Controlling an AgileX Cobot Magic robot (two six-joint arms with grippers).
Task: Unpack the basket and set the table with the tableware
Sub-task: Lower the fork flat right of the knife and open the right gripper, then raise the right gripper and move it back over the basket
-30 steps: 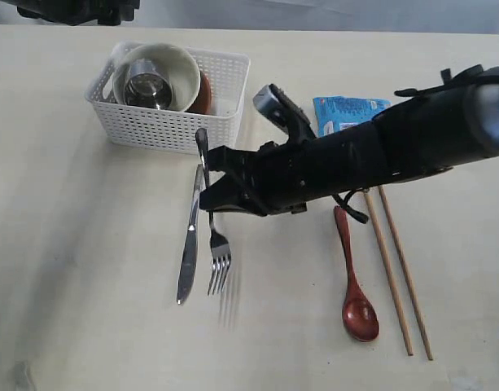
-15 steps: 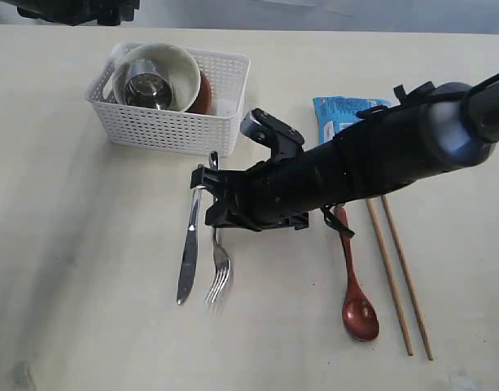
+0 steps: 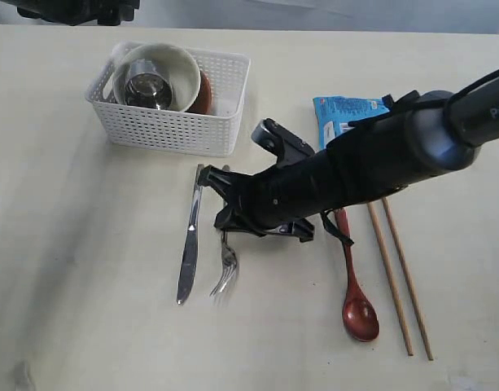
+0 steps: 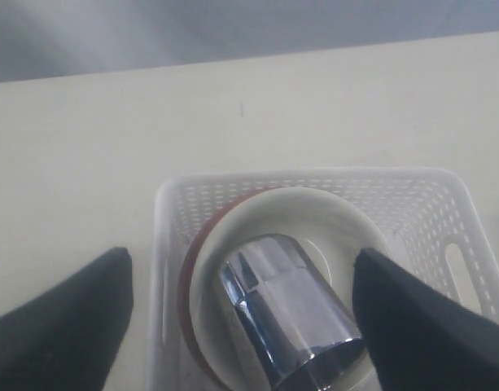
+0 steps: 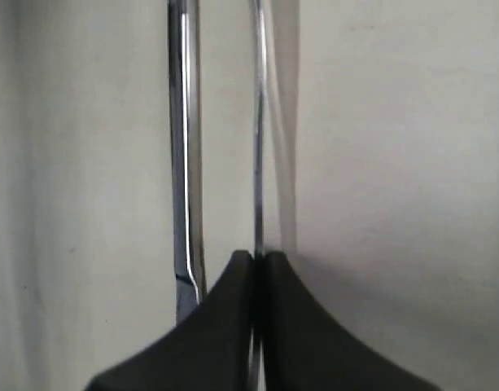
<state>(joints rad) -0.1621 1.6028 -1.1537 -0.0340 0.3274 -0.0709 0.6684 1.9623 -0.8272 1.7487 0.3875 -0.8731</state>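
Pale cream tabletop (image 3: 62, 244), mid place-setting: right jaws clenched on the handle of the fork (image 3: 225, 265), tines low ahead of the jaws and blurred in the exterior view, so contact w/ the surface can't be called. Knife (image 3: 189, 244) lies flat just beside the jaws, roughly parallel to the fork, w/ a thin gap btwn the two in the right wrist view. Spoon (image 3: 352, 285) and chopsticks (image 3: 386, 269) lie back behind the jaws, on the arm's other side, well apart from the fork. Left jaws, spread wide and grasping nothing, hover over the basket (image 3: 172, 130). The steel cup (image 4: 290, 309) sits btwn them inside the bowl (image 4: 314, 213), w/ the plate (image 4: 186, 281) rim showing at the bowl's edge.

Step in hand, by the look of it: laying the fork down next to the knife. To do it well, lower till the whole fork rests flat, hold the handle in line w/ the knife w/o closing the gap, then release w/o twisting. Lift straight up, since a sideways exit could drag the fork or knock the knife askew.
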